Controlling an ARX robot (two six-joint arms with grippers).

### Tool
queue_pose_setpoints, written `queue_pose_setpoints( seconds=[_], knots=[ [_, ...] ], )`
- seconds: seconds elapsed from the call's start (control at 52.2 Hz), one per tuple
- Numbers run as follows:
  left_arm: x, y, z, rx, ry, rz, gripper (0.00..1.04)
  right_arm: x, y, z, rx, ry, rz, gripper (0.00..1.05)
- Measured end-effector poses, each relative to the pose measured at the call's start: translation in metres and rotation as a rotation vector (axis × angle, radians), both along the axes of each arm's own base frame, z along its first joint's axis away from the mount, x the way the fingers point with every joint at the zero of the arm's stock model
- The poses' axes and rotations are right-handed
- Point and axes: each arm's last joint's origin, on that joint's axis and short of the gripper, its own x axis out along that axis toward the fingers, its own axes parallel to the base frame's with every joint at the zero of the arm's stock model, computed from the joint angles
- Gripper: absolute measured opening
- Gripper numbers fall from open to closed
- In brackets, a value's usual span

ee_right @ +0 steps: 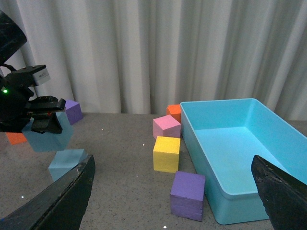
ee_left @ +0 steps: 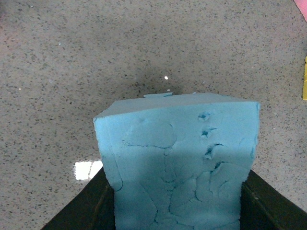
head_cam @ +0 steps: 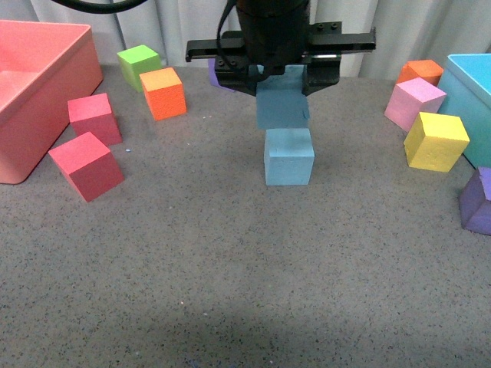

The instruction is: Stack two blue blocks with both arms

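Note:
My left gripper (head_cam: 281, 80) is shut on a sky-blue block (head_cam: 281, 106) and holds it just above the second blue block (head_cam: 289, 156), which rests on the grey table in the middle. The held block is slightly tilted and sits a little left of the lower one. In the left wrist view the held block (ee_left: 180, 163) fills the space between the black fingers (ee_left: 86, 206). The right wrist view shows the held block (ee_right: 48, 135) and the lower block (ee_right: 67, 163) at the left. My right gripper (ee_right: 175, 201) is open and empty, away to the right.
A pink bin (head_cam: 31, 92) stands at the left with two red cubes (head_cam: 86, 165), a green cube (head_cam: 139, 64) and an orange cube (head_cam: 163, 93). At the right are a turquoise bin (head_cam: 476, 100), pink (head_cam: 414, 103), yellow (head_cam: 436, 141), orange (head_cam: 420, 71) and purple (head_cam: 477, 201) cubes.

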Motion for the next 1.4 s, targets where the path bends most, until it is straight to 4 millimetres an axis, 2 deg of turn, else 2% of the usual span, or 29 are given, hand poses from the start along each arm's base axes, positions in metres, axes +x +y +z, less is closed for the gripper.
queue_pose_setpoints(
  seconds=[0.287,0.575,0.632,0.747,0.843,0.881,0.996,1.168,1.226,1.264,1.321,1.398],
  knots=[
    [0.000,-0.024,-0.025,0.041,0.044,-0.014,0.47,0.000,0.000,0.000,0.000,0.000,0.000,0.95],
    [0.002,-0.030,-0.030,0.059,0.056,-0.022,0.49,0.000,0.000,0.000,0.000,0.000,0.000,0.95],
    [0.002,-0.031,-0.032,0.069,0.051,-0.020,0.63,0.000,0.000,0.000,0.000,0.000,0.000,0.95],
    [0.003,-0.031,-0.032,0.069,0.043,-0.018,0.77,0.000,0.000,0.000,0.000,0.000,0.000,0.95],
    [0.004,-0.031,-0.029,0.069,0.026,-0.014,0.97,0.000,0.000,0.000,0.000,0.000,0.000,0.95],
    [0.003,-0.030,-0.028,0.065,0.024,-0.015,1.00,0.000,0.000,0.000,0.000,0.000,0.000,0.95],
    [-0.002,-0.027,-0.021,0.042,0.013,-0.016,0.98,0.000,0.000,0.000,0.000,0.000,0.000,0.95],
    [-0.018,-0.016,0.004,-0.018,-0.026,-0.011,0.98,0.000,0.000,0.000,0.000,0.000,0.000,0.95],
    [-0.021,-0.009,0.007,0.051,-0.282,0.038,0.89,0.000,0.000,0.000,0.000,0.000,0.000,0.95],
    [-0.031,0.007,0.002,0.111,-0.456,0.079,0.80,0.000,0.000,0.000,0.000,0.000,0.001,0.95],
    [-0.042,0.025,-0.003,0.112,-0.558,0.095,0.73,0.000,0.000,0.000,0.000,0.000,0.001,0.95],
    [-0.061,0.061,-0.007,0.071,-0.733,0.127,0.60,0.000,0.000,0.000,0.000,0.000,-0.002,0.95]
  ],
)
